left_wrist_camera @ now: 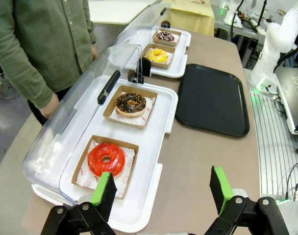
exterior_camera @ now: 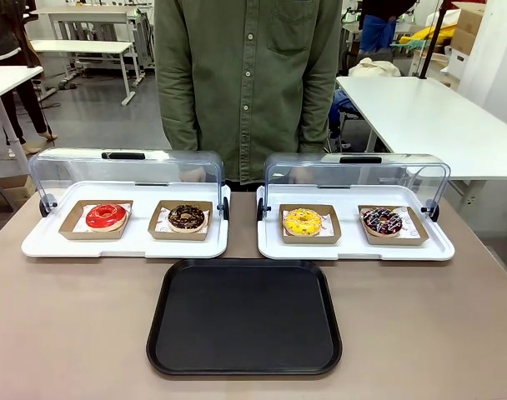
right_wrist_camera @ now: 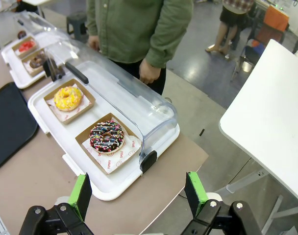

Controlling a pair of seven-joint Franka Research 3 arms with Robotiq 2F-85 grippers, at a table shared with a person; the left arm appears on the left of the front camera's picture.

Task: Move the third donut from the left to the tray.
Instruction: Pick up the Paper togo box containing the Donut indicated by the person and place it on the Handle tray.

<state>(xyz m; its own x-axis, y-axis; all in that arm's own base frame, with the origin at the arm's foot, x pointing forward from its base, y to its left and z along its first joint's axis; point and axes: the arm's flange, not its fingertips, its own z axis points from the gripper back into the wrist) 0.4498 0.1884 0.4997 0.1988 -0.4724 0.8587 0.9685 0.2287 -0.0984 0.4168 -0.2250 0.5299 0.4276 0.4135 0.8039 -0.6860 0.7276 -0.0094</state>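
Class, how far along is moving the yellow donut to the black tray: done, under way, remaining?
Done: only the clear lid stands open. The yellow donut sits on the right-hand white tray. Under way: nothing; left gripper and right gripper are open, empty. Remaining: grasp it, carry it, set it on the black tray.

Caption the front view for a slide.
Yellow donut, third of four in white trays, sits behind the black tray; person stands opposite.

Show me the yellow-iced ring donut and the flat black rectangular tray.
yellow-iced ring donut (exterior_camera: 292, 222), front view, icing left of the hole.
flat black rectangular tray (exterior_camera: 243, 321), front view, bare middle.
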